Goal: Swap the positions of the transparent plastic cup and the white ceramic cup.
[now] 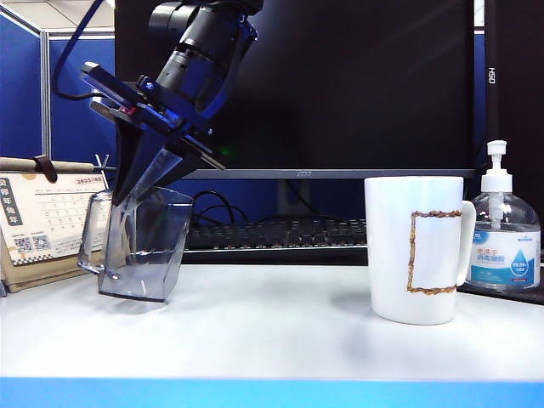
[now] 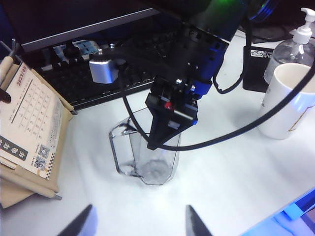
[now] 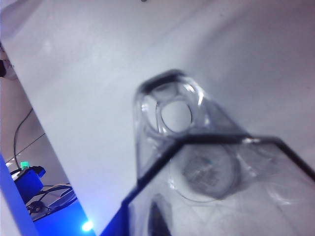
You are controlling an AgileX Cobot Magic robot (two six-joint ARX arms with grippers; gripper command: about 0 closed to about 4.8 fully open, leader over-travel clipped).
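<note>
My right fingers point(image 1: 127, 208) reach down into the clear plastic cup point(image 1: 140, 246), straddling its wall; clamped or loosening, I cannot tell. The cup tilts on the desk point(image 1: 272, 331). My left fingers point(image 2: 140, 221) hang apart nearby. The white cup point(image 1: 416, 251) stands well apart.

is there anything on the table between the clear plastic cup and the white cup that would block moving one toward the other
Nothing visible does. The table between the clear plastic cup and the white cup is bare. The right gripper is reaching into the plastic cup; the open left gripper hangs above, apart. The pump bottle stands behind the white cup.
</note>
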